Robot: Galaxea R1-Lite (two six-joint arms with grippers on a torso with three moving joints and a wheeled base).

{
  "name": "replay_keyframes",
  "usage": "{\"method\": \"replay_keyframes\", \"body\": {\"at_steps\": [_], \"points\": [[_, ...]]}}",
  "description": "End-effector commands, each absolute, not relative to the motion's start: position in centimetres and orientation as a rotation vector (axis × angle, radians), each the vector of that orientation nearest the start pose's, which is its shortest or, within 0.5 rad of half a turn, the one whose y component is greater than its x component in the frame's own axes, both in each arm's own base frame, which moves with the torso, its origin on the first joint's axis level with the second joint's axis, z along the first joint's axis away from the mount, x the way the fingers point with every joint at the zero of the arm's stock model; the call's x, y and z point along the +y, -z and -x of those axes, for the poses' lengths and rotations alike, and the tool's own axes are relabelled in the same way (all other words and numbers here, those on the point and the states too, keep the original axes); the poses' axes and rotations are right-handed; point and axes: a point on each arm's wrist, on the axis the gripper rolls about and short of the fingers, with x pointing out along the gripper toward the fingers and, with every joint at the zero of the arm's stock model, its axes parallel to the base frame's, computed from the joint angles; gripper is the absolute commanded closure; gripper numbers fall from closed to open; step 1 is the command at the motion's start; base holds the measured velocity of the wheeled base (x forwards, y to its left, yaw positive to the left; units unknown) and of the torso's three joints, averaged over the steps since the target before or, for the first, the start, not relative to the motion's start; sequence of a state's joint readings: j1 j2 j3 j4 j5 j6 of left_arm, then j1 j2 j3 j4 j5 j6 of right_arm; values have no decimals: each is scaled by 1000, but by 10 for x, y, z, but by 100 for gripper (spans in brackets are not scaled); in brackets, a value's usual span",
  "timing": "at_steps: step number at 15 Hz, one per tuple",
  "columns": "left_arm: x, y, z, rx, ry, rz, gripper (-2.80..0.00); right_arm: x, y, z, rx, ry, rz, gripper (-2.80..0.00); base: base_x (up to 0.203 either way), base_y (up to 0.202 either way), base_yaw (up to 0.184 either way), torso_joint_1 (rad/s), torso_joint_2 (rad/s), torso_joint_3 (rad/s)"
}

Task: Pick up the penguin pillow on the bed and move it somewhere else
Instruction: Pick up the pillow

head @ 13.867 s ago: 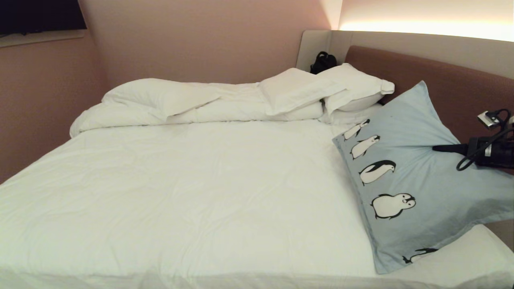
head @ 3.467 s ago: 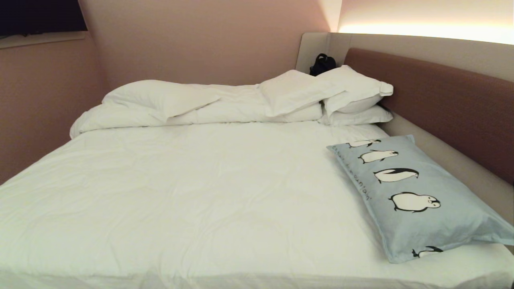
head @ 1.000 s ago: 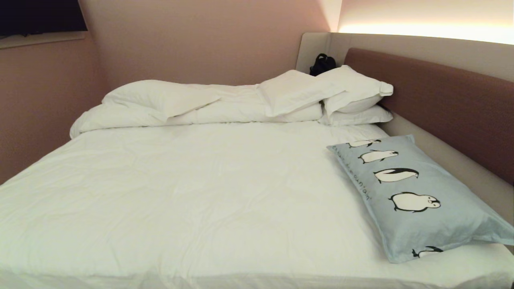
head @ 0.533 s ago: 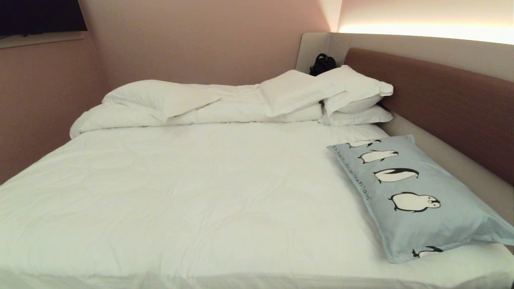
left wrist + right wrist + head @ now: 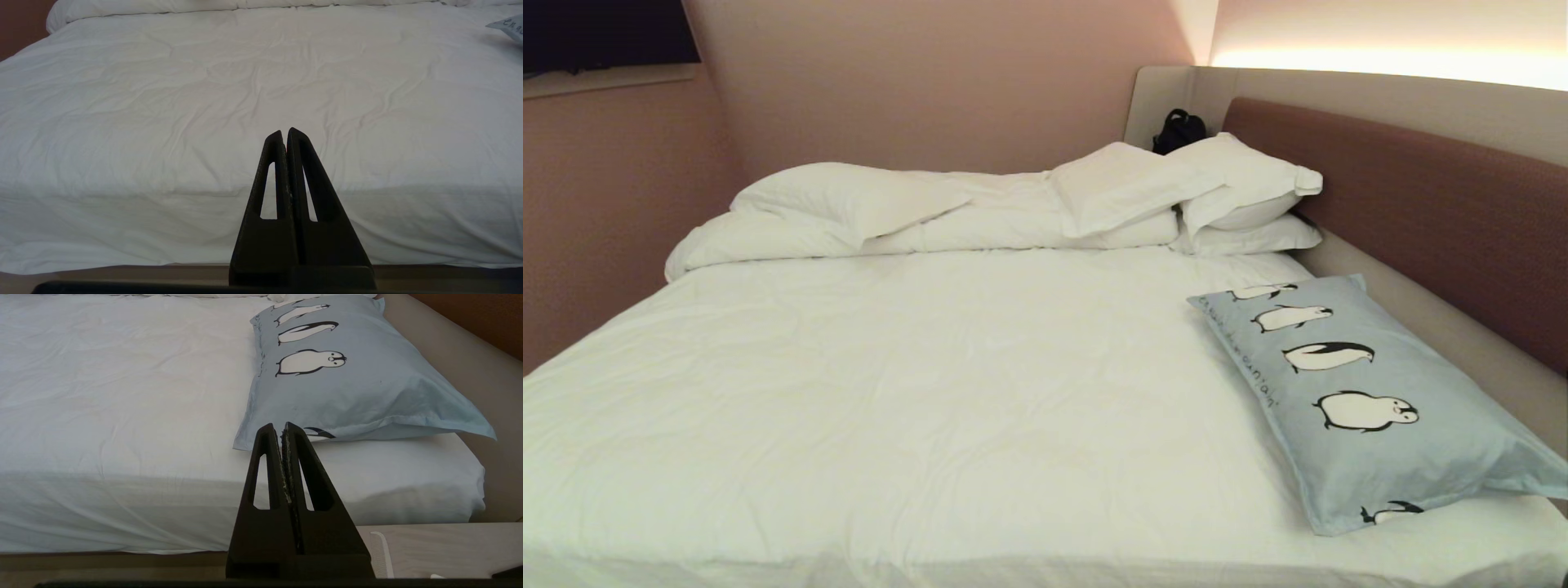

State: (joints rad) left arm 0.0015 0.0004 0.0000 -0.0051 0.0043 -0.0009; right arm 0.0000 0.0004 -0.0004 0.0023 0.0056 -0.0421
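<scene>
Head view: penguin pillow (image 5: 1364, 400) flat on the bed (image 5: 931, 392), no longer lifted; both jaws closed, empty.

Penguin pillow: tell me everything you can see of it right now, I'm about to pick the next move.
The penguin pillow is a rectangular, pale blue-grey soft fabric cushion with a flat flanged edge, a row of black-and-white penguins and a line of small script beside them. It lies flat and plump on the white sheet of the bed, at the right side by the beige surround, its long axis running toward the headboard. One near corner overhangs the mattress edge. No gripper touches it.
</scene>
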Motion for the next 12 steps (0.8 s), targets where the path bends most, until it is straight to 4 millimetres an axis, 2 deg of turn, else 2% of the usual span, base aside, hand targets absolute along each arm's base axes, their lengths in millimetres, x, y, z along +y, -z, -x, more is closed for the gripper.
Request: {"method": "replay_keyframes", "body": {"at_steps": [1,5,9,12], "points": [[0,-76,23,-6,-7,2,0,0,-75,23,2,-6,43,0,0,0,0,0,0,0],[0,-76,23,-6,-6,2,0,0,-81,25,2,4,46,0,0,0,0,0,0,0],[0,-76,23,-6,-6,2,0,0,-104,40,43,1,48,0,0,0,0,0,0,0],[0,-76,23,-5,-6,0,0,0,-123,37,69,-7,47,0,0,0,0,0,0,0]]}}
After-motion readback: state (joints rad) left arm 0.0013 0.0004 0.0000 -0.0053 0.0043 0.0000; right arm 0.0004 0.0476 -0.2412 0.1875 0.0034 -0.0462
